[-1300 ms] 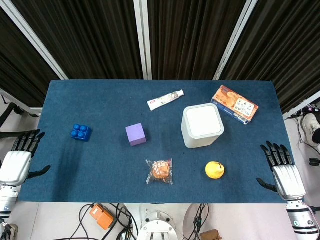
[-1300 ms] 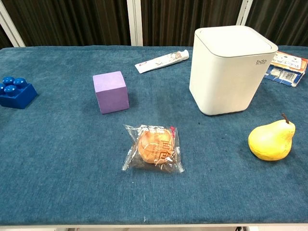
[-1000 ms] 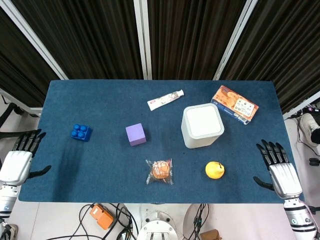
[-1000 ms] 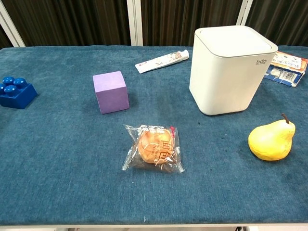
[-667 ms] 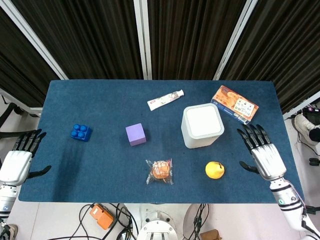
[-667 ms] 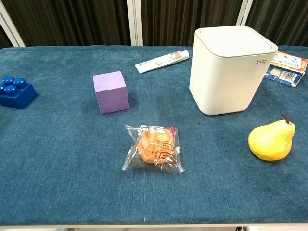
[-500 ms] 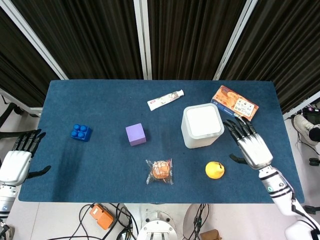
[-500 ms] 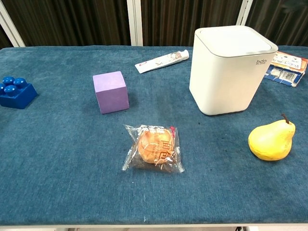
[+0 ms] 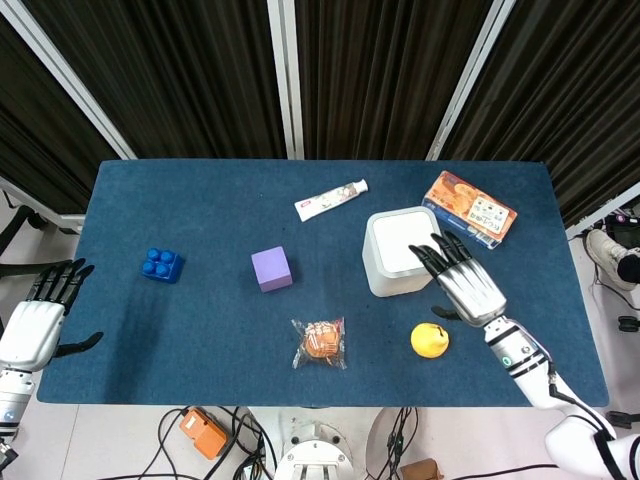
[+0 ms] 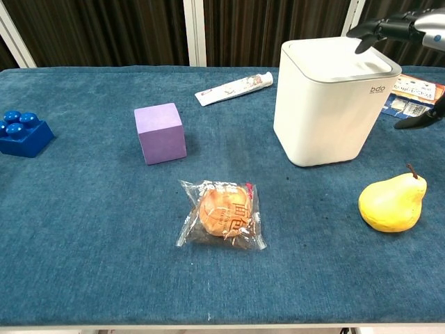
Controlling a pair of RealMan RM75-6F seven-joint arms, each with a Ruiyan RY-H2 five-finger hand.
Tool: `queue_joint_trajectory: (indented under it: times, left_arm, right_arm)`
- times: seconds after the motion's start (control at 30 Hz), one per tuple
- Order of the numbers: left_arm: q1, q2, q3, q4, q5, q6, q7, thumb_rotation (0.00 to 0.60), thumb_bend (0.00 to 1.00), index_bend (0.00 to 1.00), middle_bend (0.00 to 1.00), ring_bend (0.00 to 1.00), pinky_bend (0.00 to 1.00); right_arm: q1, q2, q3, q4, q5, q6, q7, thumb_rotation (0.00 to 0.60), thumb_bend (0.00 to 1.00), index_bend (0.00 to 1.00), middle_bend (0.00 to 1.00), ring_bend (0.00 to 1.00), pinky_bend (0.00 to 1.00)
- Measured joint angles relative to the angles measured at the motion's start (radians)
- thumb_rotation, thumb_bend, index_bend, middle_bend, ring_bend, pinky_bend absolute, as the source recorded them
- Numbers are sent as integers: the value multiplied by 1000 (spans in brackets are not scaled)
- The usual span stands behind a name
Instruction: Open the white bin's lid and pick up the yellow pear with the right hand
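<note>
The white bin (image 9: 392, 253) (image 10: 327, 104) stands right of the table's middle with its lid down. My right hand (image 9: 462, 282) (image 10: 402, 31) hovers open over the bin's right side, fingers spread and reaching above the lid; whether they touch it I cannot tell. The yellow pear (image 9: 429, 340) (image 10: 391, 203) lies on the blue cloth in front of the bin, just below that hand. My left hand (image 9: 38, 318) rests open off the table's left edge, holding nothing.
A wrapped bun (image 9: 319, 343) (image 10: 224, 214) lies near the front edge. A purple cube (image 9: 271, 269) (image 10: 160, 132), a blue brick (image 9: 161, 264) (image 10: 21, 131), a toothpaste tube (image 9: 331, 200) (image 10: 232, 88) and an orange box (image 9: 469, 208) (image 10: 414, 98) sit around the bin.
My right hand has swung from beyond the table's right edge leftward, now above the bin's right side and showing in the chest view. The left hand and all objects stayed put.
</note>
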Motion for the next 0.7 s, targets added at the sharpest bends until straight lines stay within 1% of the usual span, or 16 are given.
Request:
queue_joint_trajectory:
  times: [0.17, 0.43, 0.6, 0.63, 0.7]
  left_arm:
    - [0, 0, 2, 0, 5, -2, 1, 600, 103, 0, 0, 0, 1]
    - [1, 3, 5, 2, 16, -1, -10, 600, 103, 0, 0, 0, 1]
    - [1, 4, 4, 4, 18, 0, -14, 600, 103, 0, 0, 0, 1]
    - [2, 3, 4, 5, 19, 1, -13, 600, 103, 0, 0, 0, 1]
    - [3, 3, 4, 5, 21, 4, -13, 600, 103, 0, 0, 0, 1]
  right_arm:
    - [3, -5, -25, 3, -15, -1, 0, 600, 270, 0, 238, 0, 0]
    - [15, -4, -50, -4, 12, -36, -14, 600, 270, 0, 266, 0, 0]
    - [9, 3, -59, -10, 8, -19, -16, 600, 269, 0, 267, 0, 0]
    - [7, 4, -59, -10, 5, -11, -14, 600, 269, 0, 262, 0, 0]
    - [2, 3, -56, -8, -8, 18, -8, 600, 269, 0, 218, 0, 0]
